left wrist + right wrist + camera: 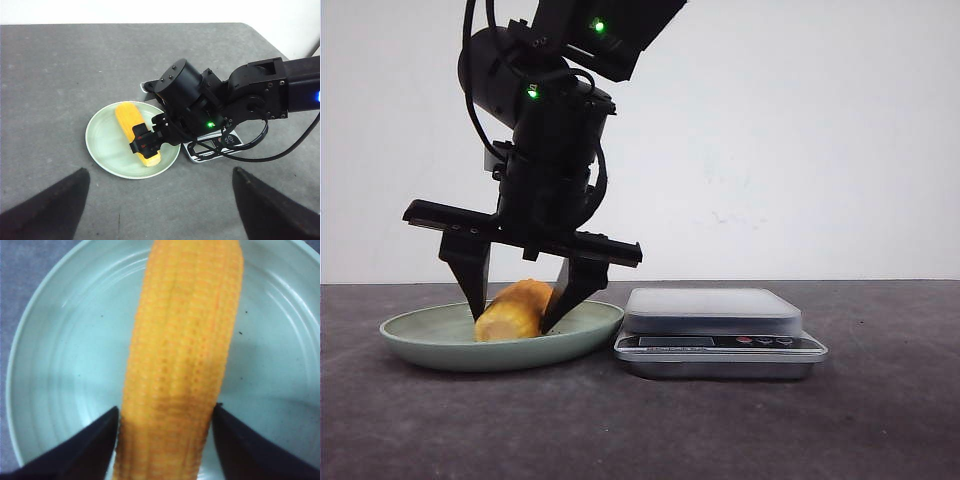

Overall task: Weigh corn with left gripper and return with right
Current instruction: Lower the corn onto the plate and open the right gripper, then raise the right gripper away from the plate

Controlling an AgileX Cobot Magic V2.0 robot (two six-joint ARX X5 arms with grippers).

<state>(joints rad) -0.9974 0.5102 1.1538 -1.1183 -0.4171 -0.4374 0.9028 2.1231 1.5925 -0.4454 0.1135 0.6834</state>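
Note:
The corn (516, 304), a stubby yellow-orange cob piece, lies in the pale green plate (430, 348) on the left of the table. My right gripper (514, 320) comes down over it from above. One black finger is on each side of the cob (185, 340), and the gripper is opening around the corn, which rests on the plate (55, 365). From the left wrist view I see the right arm's gripper (145, 142) across the corn (126, 116). My left gripper (160, 210) hangs high above the table, open and empty, away from the plate (102, 145).
A silver digital scale (720, 330) with a bare weighing platform stands just right of the plate, almost touching its rim. In the left wrist view the scale (216, 147) is mostly hidden under the right arm. Dark grey tabletop surrounds both.

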